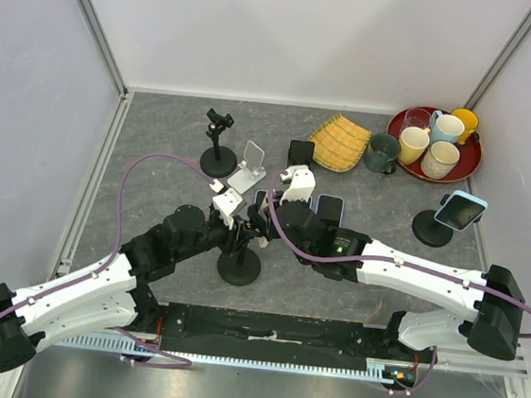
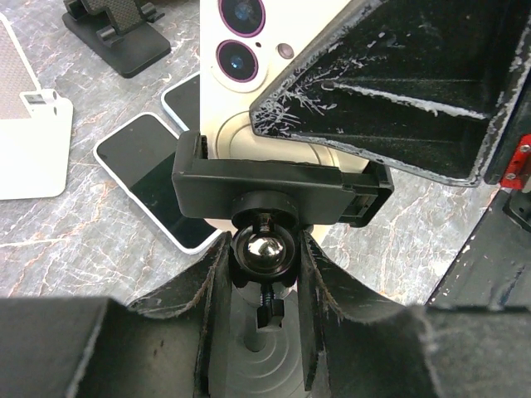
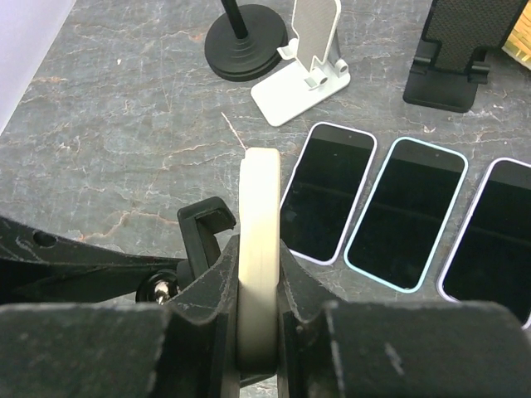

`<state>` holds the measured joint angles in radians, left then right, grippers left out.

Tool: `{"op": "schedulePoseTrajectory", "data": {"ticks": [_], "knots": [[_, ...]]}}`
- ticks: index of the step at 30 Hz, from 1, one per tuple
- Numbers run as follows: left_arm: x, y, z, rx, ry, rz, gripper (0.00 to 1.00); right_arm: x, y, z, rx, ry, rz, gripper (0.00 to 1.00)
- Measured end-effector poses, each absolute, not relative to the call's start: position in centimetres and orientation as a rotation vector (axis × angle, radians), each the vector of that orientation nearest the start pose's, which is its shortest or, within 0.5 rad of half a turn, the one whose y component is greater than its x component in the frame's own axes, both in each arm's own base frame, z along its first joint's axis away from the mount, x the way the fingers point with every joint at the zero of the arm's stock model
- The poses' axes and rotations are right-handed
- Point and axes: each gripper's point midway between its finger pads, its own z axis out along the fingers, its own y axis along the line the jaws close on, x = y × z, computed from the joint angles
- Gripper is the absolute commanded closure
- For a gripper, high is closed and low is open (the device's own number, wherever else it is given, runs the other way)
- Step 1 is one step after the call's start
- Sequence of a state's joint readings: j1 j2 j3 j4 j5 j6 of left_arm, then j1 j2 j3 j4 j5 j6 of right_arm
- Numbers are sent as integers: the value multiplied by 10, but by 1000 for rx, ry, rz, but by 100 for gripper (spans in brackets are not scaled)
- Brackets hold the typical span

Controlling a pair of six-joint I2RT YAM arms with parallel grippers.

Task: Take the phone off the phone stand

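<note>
The right gripper [image 3: 259, 319] squeezes the cream phone [image 3: 257, 199] front and back. The phone is out of the black phone stand [image 2: 274, 186]. The left gripper [image 2: 261, 282] hugs the stand's shiny ball [image 2: 262, 250]. From above, the arms hide most of the phone.

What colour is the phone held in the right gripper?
The phone is cream-white; the left wrist view shows it best.

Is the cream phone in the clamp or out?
Out: the phone is just in front of the clamp; the right gripper pinches its edge, the left gripper holds the stand.
</note>
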<state>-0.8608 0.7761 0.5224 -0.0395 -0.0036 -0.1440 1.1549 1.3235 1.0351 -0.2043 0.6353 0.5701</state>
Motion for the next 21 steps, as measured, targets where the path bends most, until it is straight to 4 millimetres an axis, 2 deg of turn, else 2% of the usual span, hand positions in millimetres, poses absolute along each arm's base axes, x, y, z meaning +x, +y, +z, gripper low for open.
{"op": "schedulePoseTrajectory", "data": {"ticks": [6, 12, 15, 17, 21], "knots": [[197, -240, 183, 686, 1794, -664, 98, 240, 323, 217, -151, 1983, 460, 100], [194, -246, 185, 724, 1761, -692, 98, 250, 319, 226, -132, 1960, 425, 100], [193, -242, 171, 748, 1800, -668, 98, 277, 289, 233, -84, 1922, 271, 100], [193, -243, 172, 757, 1788, -678, 98, 292, 271, 233, -53, 1908, 189, 100], [192, -244, 172, 772, 1784, -679, 98, 310, 258, 232, -45, 1900, 99, 100]]}}
